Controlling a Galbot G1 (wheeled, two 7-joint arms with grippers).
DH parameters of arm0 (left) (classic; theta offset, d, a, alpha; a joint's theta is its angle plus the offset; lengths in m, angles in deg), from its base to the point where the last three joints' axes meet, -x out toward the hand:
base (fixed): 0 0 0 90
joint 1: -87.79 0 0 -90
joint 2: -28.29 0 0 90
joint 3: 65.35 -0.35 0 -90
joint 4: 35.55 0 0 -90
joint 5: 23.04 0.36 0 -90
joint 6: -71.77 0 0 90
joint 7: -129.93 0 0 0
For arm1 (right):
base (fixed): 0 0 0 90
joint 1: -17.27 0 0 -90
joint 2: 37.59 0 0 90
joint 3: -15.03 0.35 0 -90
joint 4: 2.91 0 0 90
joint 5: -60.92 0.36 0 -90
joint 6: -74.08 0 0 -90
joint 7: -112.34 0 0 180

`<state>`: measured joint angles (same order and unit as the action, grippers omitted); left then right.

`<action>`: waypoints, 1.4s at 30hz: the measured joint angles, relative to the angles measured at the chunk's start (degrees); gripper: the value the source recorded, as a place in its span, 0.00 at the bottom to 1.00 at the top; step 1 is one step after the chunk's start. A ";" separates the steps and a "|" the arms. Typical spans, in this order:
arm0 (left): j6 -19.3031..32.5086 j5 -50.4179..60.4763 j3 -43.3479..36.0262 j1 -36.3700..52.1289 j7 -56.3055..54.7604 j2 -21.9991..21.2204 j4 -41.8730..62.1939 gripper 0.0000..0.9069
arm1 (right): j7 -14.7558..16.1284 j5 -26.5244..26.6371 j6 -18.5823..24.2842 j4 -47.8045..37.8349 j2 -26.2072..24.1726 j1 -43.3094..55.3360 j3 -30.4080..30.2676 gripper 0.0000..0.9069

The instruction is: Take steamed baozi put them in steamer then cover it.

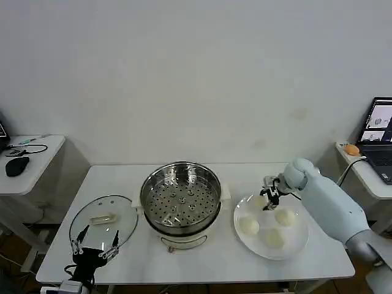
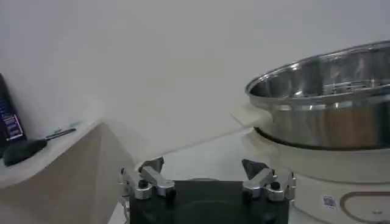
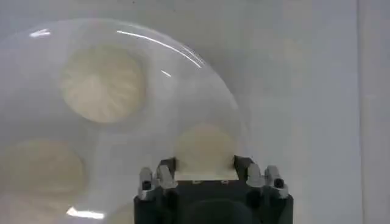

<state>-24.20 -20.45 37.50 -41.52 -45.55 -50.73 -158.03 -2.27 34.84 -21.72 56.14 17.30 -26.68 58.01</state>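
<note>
The steel steamer (image 1: 180,197) (image 2: 329,103) stands uncovered at the table's middle, its perforated tray bare. Its glass cover (image 1: 104,220) lies flat to its left. On the right, a white plate (image 1: 294,245) (image 3: 201,67) carries three creamy baozi (image 1: 249,225) (image 1: 274,237) (image 1: 285,216). A further baozi (image 3: 205,149) sits at the plate's far left edge, with my right gripper (image 1: 267,197) (image 3: 204,163) shut on its sides. The three other buns (image 3: 102,84) (image 3: 36,167) lie beside it. My left gripper (image 1: 95,246) (image 2: 204,170) stands open and holds nothing, at the cover's near edge.
A small side table (image 1: 27,165) with a black mouse (image 1: 17,165) stands at the left. A laptop (image 1: 380,131) and an orange object (image 1: 351,149) rest on a desk at the right. The steamer sits on a white base (image 2: 341,195).
</note>
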 measured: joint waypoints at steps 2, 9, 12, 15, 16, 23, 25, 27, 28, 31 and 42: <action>0.00 -0.01 -0.10 0.11 -0.01 0.00 -0.11 1.00 | 0.02 0.63 -0.34 0.60 -0.37 0.26 0.05 0.70; 0.00 0.02 -0.84 0.71 -0.01 0.12 -0.67 1.00 | 0.31 5.30 -2.36 4.82 -3.04 3.31 -1.69 0.70; 0.00 0.19 -1.14 0.93 -0.03 0.13 -0.85 1.00 | 0.37 8.68 -3.64 7.23 -3.79 6.57 -3.89 0.70; -0.01 0.22 -1.33 0.93 -0.09 0.13 -1.26 1.00 | 0.37 12.89 -4.99 9.26 -3.92 11.14 -6.87 0.70; -0.01 0.22 -1.35 0.91 -0.09 0.13 -1.41 1.00 | 0.36 14.32 -5.42 9.71 -3.84 12.68 -7.83 0.70; -0.22 0.08 -1.08 1.11 -0.44 -0.07 -2.41 1.00 | 0.09 24.37 -7.83 10.24 -0.02 24.42 -15.30 0.70; -0.27 0.07 -0.87 1.15 -0.70 0.06 -2.60 1.00 | 0.20 26.31 -8.00 9.47 1.91 27.32 -16.86 0.70; -0.47 0.05 -0.69 1.22 -0.91 0.18 -2.71 1.00 | 0.46 27.63 -7.75 8.35 4.01 29.54 -17.93 0.70; -0.63 -0.04 -0.53 1.21 -1.02 0.23 -2.85 1.00 | 0.76 28.11 -7.31 7.62 5.25 30.51 -18.40 0.70; -0.98 -0.33 -0.03 1.01 -1.19 0.32 -3.14 1.00 | 1.70 28.96 -5.31 5.43 8.82 32.63 -19.44 0.70; -1.37 -0.76 0.72 0.44 -1.85 0.09 -2.58 1.00 | 4.97 26.96 10.11 -0.35 17.52 36.78 -22.37 0.70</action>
<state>-25.58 -21.20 38.22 -41.08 -47.41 -50.64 -160.62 2.71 61.80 -11.62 55.78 34.82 10.10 35.64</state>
